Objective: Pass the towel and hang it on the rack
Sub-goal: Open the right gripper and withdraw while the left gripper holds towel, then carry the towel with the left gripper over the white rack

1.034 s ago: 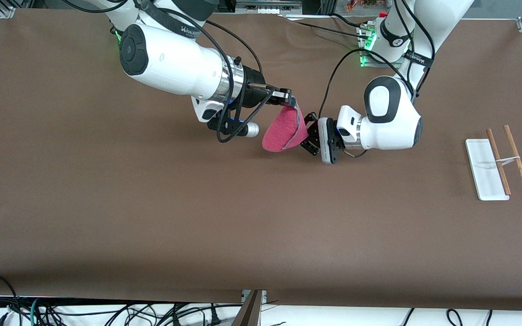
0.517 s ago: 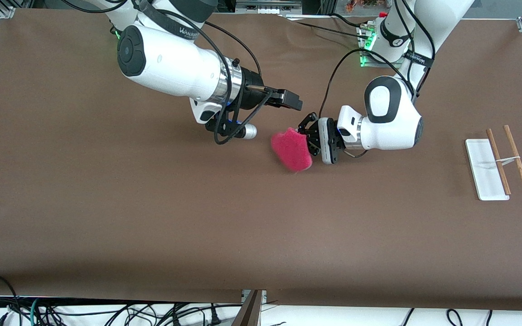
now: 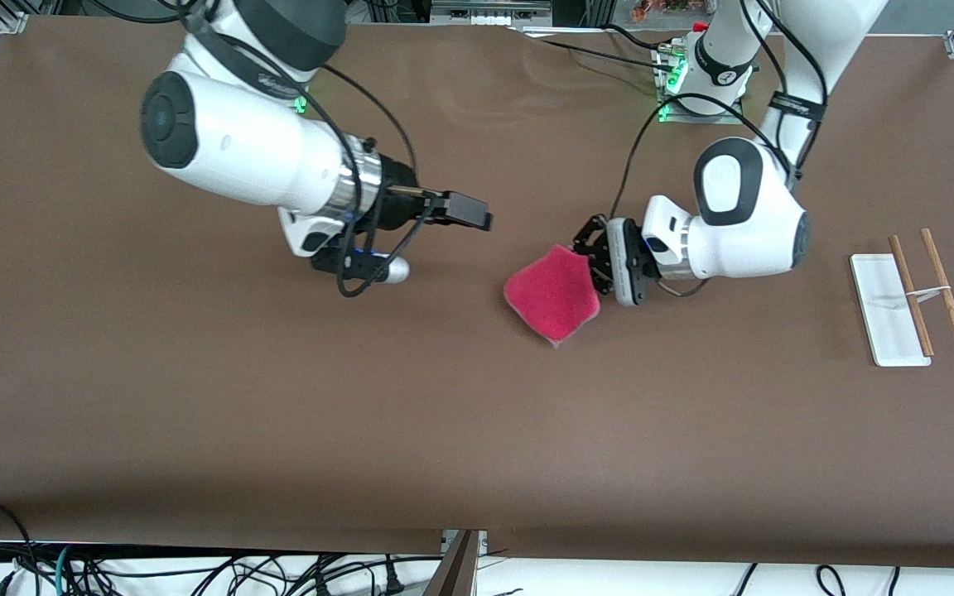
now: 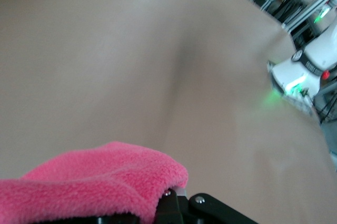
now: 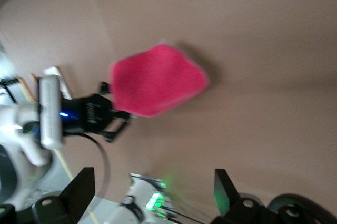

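The towel [image 3: 554, 295] shows its pinkish-red face and hangs from my left gripper [image 3: 595, 261], which is shut on its upper corner above the middle of the table. In the left wrist view the towel [image 4: 89, 184] bunches over the jaws. My right gripper [image 3: 470, 210] is open and empty, over the table toward the right arm's end, apart from the towel. The right wrist view shows the towel [image 5: 158, 79] held by the left gripper [image 5: 117, 114] farther off. The rack [image 3: 912, 294], with a white base and two brown rods, stands at the left arm's end of the table.
The brown table [image 3: 444, 414] carries only the rack. Green-lit arm bases stand along the table's edge farthest from the front camera. Cables hang below the table's edge nearest the front camera.
My right gripper let go of the towel and drew back toward the right arm's end. My left gripper took the towel and shifted slightly toward the rack.
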